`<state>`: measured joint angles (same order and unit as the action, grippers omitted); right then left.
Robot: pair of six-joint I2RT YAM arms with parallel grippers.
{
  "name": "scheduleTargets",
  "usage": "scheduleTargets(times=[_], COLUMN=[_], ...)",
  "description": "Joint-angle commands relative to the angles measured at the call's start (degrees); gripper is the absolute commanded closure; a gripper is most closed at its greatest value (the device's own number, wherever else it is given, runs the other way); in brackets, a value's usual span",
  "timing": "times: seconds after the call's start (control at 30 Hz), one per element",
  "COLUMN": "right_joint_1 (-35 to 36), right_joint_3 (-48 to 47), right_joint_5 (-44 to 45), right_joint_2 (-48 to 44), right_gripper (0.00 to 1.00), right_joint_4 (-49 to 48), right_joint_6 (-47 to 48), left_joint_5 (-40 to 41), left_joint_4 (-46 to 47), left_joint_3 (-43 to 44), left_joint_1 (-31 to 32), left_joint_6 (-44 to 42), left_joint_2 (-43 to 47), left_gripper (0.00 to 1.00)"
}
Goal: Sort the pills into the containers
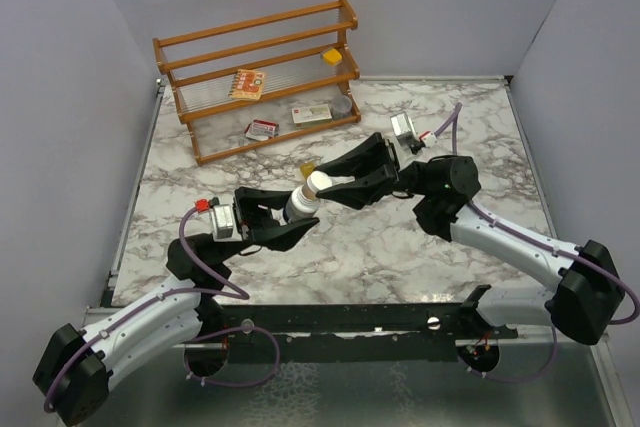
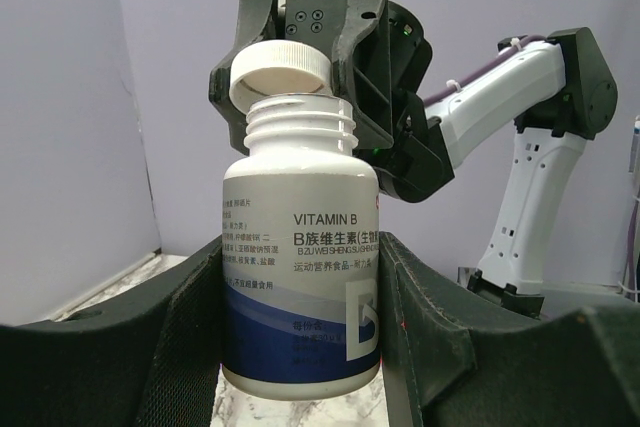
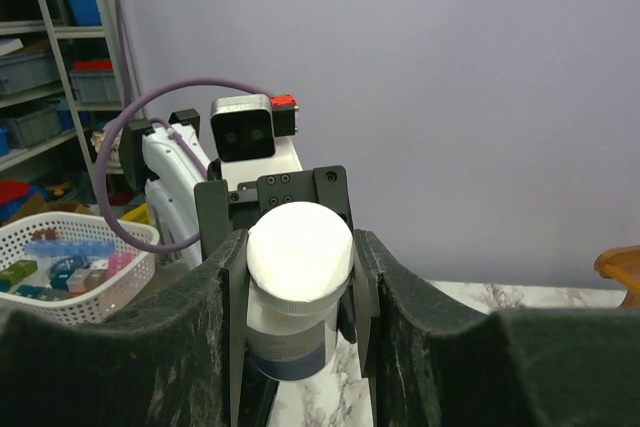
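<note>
The left gripper (image 1: pixel 298 217) has its fingers half closed around the body of the bottle (image 2: pixel 300 247), over the middle of the table (image 1: pixel 400 247); the right gripper (image 1: pixel 325 185) pinches the white cap (image 2: pixel 280 72), tilted just above the open neck

White bottle (image 2: pixel 300 277) with a blue band — white cap (image 2: pixel 280 72); grey-veined marble table (image 1: pixel 400 247); orange-brown rack (image 1: pixel 255 25).

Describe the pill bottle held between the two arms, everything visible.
The bottle is white plastic, tilted, with a blue-banded label reading Vitamin B and a bare threaded neck. The left fingers clamp its body. Its white ribbed cap is off, tilted just above the neck, pinched by the right fingers.
</note>
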<state>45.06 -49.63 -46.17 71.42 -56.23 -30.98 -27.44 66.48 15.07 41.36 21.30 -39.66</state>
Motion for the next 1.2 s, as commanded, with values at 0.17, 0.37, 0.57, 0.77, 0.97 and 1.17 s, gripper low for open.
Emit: scheduleTargets(times=[0.17, 0.37, 0.57, 0.77, 0.97, 1.17], right_joint_1=[0.4, 0.7, 1.2, 1.5, 1.8, 2.5], right_joint_3=[0.0, 0.9, 1.0, 1.1, 0.1, -1.0], right_joint_5=[-1.7, -2.3, -2.9, -2.5, -3.2, -4.2], right_joint_2=[1.4, 1.1, 1.8, 2.6, 3.2, 3.6], right_gripper=[0.99, 0.99, 0.98, 0.98, 0.98, 0.97], right_joint_4=[-4.4, -4.1, -4.7, -4.7, -3.6, -1.2], right_joint_6=[-1.7, -1.7, -2.2, -1.7, -1.4, -0.4], left_joint_5=[1.8, 2.4, 2.1, 1.9, 1.6, 1.7], left_joint_4=[4.2, 4.1, 4.8, 4.8, 4.7, 4.6], left_joint_3=[-0.3, -0.2, -0.1, -0.1, -0.1, 0.0], left_joint_1=[0.0, -0.1, 0.0, 0.0, 0.0, 0.0], left_joint_6=[0.7, 0.2, 0.8, 0.9, 1.0, 0.9], left_joint_2=[-0.9, -0.6, -1.6, -1.2, -1.4, -1.7], left_gripper=[1.0, 1.0, 1.0, 1.0, 1.0, 1.0])
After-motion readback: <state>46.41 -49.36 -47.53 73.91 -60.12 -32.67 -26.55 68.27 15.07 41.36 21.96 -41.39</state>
